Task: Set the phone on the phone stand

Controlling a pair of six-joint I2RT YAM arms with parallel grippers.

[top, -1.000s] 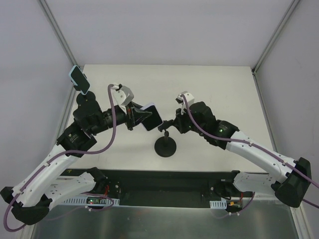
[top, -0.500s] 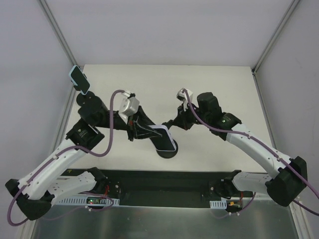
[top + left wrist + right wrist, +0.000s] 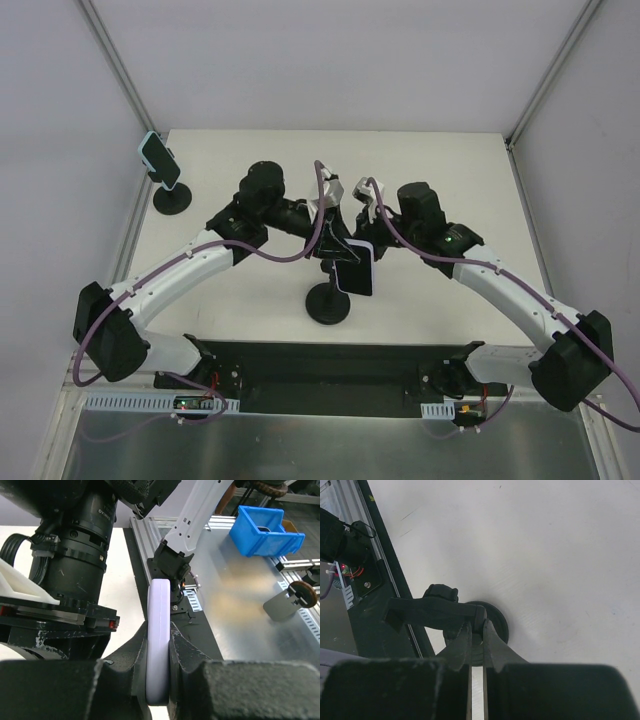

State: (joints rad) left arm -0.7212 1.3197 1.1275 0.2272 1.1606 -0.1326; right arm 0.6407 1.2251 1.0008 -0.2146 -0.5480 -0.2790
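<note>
Left gripper (image 3: 159, 652) clamps the phone (image 3: 158, 605), held edge-on between its fingers.
The phone sits over the phone stand (image 3: 328, 305), whose upper bracket the right gripper (image 3: 476, 639) pinches; whether phone and stand touch cannot be told.

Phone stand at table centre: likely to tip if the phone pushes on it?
Probably top-heavy: the phone stand has a small round base under a thin stem, so a high sideways push could tip it. The right gripper appears clamped on its cradle, which should steady it. It looks rigid, unlikely to flex under the phone.
</note>
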